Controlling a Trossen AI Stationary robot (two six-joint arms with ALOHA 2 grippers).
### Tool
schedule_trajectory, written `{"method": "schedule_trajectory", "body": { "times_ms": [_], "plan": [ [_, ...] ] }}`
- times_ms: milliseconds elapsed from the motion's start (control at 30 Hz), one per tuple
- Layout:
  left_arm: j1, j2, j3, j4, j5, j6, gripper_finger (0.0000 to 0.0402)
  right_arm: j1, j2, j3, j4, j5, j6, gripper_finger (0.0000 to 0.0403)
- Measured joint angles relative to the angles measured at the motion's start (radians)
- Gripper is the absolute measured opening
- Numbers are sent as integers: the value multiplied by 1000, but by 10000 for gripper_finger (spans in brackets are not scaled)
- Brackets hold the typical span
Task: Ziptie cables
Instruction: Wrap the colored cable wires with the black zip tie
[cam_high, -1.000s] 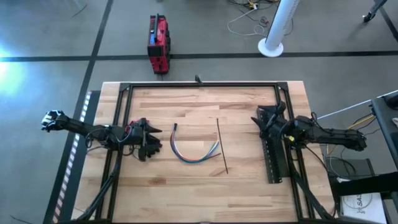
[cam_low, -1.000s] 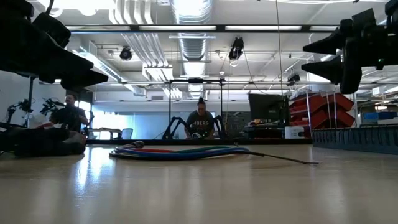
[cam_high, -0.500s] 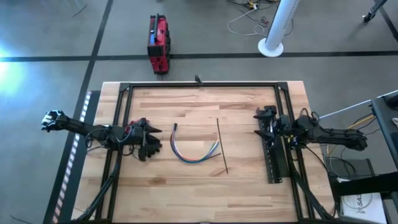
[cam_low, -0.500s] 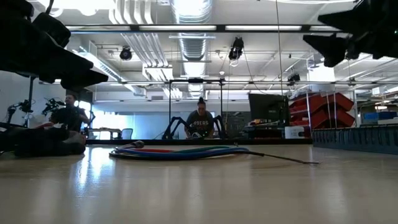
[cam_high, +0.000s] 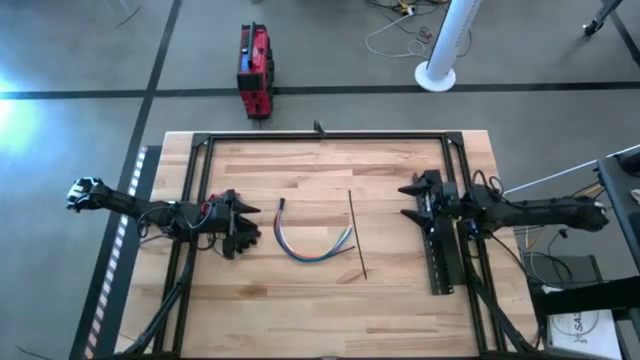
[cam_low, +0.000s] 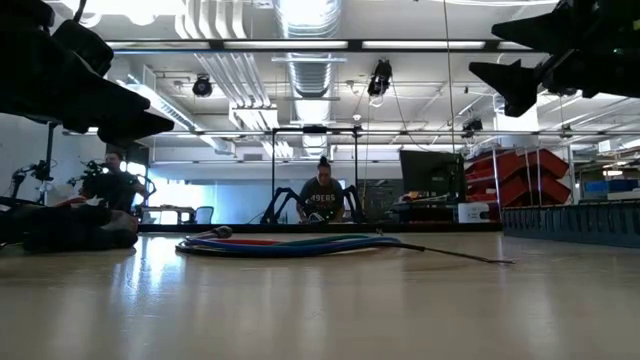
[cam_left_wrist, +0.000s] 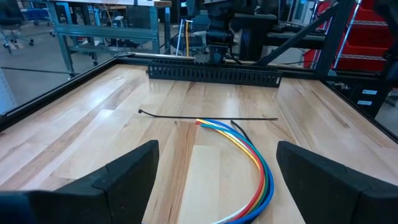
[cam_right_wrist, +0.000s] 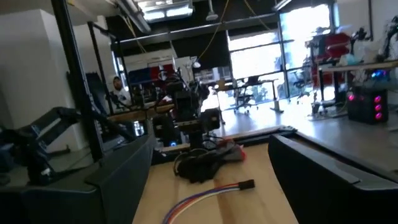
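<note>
The cables (cam_high: 312, 242), a curved bundle of blue, green and yellow wires with a dark end, lie flat on the wooden table; they also show in the left wrist view (cam_left_wrist: 252, 152) and the low view (cam_low: 290, 243). Just to their right lies the ziptie (cam_high: 357, 236), a thin black strip (cam_left_wrist: 205, 116). My left gripper (cam_high: 254, 224) hovers open at the left of the cables, pointing at them. My right gripper (cam_high: 405, 200) hangs open above the table, right of the ziptie, facing the cables (cam_right_wrist: 205, 202).
A long black perforated bar (cam_high: 440, 245) lies along the table's right side under my right arm. A black frame (cam_high: 320, 137) rims the table. People sit in the room beyond the far edge (cam_low: 322, 200). Bare wood lies near the front edge.
My right gripper has risen and gone a little toward the table's left, toward the ziptie, tipping up to point more level across the table. My left gripper, the cables and the ziptie have kept still.
</note>
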Motion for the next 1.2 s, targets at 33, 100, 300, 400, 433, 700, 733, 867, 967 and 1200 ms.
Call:
{"method": "schedule_trajectory", "body": {
  "times_ms": [33, 100, 300, 400, 433, 700, 733, 867, 967, 1200],
  "plan": [
    [0, 0, 0, 0, 0, 0, 311, 7, 48, 0, 41, -3, 18, 309],
    [0, 0, 0, 0, 0, 0, 311, 20, 145, 0, 121, -7, 28, 309],
    [0, 0, 0, 0, 0, 0, 311, 28, 420, 0, 264, 26, 75, 309],
    [0, 0, 0, -1, 0, 0, 311, 28, 529, 6, 278, 45, 99, 309],
    [0, 0, 0, 0, 0, 0, 311, 28, 562, 13, 275, 45, 107, 309],
    [0, 0, 0, -1, 0, 0, 311, 24, 812, 136, 273, 45, 32, 309],
    [0, 0, 0, 0, 0, 0, 311, 18, 839, 157, 263, 44, 18, 309],
    [0, 0, 0, -1, 0, 0, 311, -31, 933, 251, 181, 33, -24, 309],
    [0, 0, 0, -1, 0, 0, 311, -95, 981, 332, 75, 0, -68, 309],
    [0, 0, 0, -1, 0, 0, 311, -287, 1092, 572, -302, -127, -228, 309]
  ]
}}
